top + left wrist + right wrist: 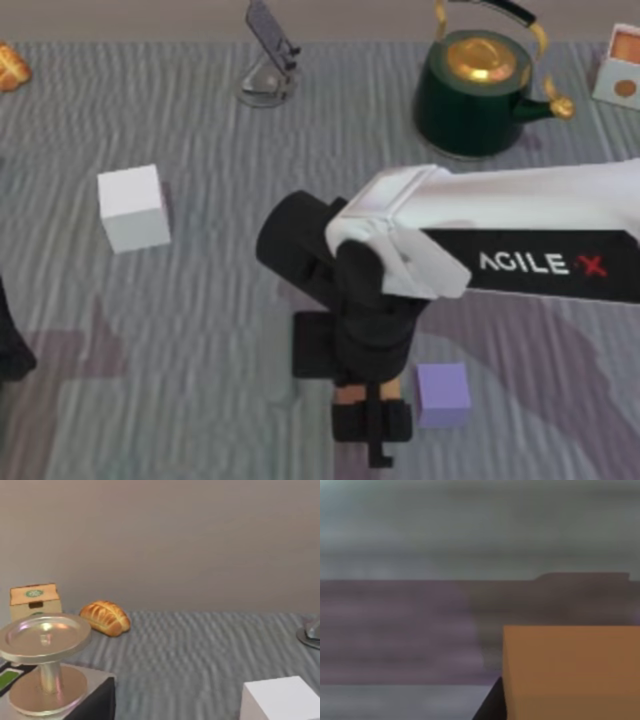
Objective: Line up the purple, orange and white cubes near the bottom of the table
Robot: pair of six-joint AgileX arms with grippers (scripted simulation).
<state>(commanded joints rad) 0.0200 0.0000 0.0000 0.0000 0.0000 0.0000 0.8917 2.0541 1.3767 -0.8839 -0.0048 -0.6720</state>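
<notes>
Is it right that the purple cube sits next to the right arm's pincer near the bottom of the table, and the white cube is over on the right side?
Not quite. The purple cube does sit beside the right pincer near the bottom of the table, but the white cube is on the left side, as the top view shows.

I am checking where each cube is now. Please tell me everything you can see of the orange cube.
The orange cube is plain, matte and tan-orange, with flat faces and sharp edges. In the top view only a sliver shows, under the right gripper near the table's bottom edge, left of the purple cube. Whether it rests on the table, or touches the purple cube, cannot be told.
</notes>
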